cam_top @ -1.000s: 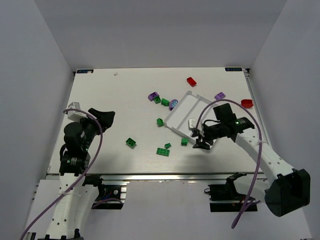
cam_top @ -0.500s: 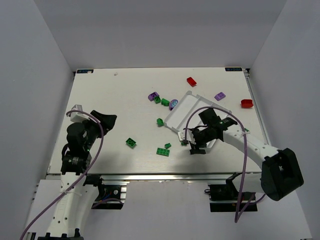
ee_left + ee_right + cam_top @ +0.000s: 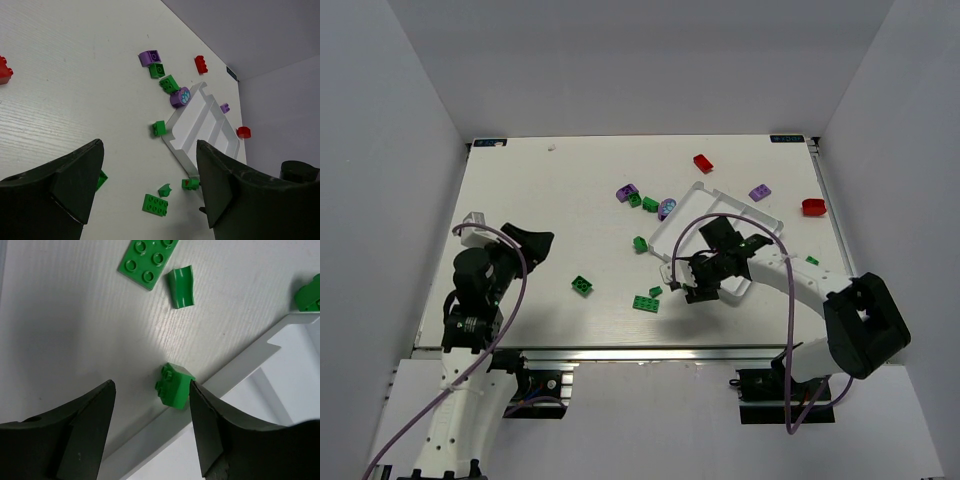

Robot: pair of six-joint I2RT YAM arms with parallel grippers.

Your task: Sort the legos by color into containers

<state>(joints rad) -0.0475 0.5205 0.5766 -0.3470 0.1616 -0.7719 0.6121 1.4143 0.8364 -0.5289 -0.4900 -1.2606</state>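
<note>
Hovering over the outer wall of the tray, the right tool stands spread and pinches nothing. A small green brick lies on the worktop straight below the gap. It sits closer to the finger on the tray side and just beside the wall, perhaps touching it. The brick is squat, sloped and glossy, with its studs turned away from the tray.

The right arm is much the nearer. The left tool, also spread and empty, hangs well away from the tray. Farther out from the tray lie a curved green piece and a flat studded plate. The tray is smooth white plastic with raised dividers, and the worktop shows a fine pale grain.
</note>
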